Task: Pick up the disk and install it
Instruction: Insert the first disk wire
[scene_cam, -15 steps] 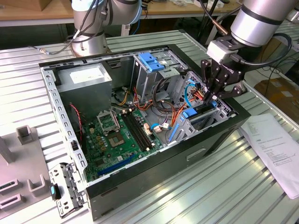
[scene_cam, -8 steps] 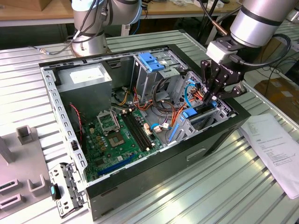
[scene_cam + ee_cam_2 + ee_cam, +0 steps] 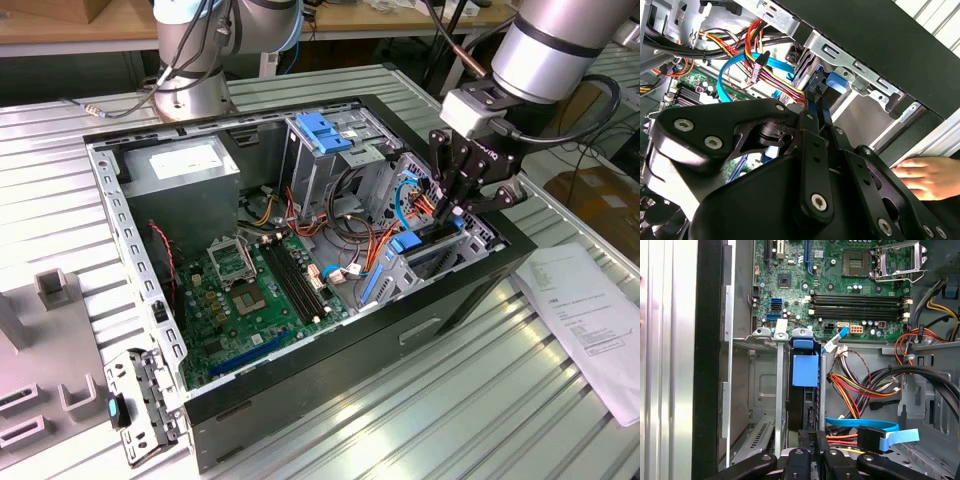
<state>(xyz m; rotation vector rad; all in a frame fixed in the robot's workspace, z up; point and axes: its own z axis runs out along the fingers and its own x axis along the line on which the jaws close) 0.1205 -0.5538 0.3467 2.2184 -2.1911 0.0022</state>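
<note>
gripper point(image 3: 462, 205): was closed on the disk's upper edge
disk point(image 3: 805, 390): was held edge-up, partly seated in the drive bay point(image 3: 777, 390), exterior view's right
advice: disk best kept square to bay rails, cables point(image 3: 860, 390) avoided

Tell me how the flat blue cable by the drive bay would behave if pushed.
The blue cable is a thin ribbon curving freely, so it probably bends aside easily. It likely springs back partly, since it holds an arc. Its connector looks stiffer.
</note>
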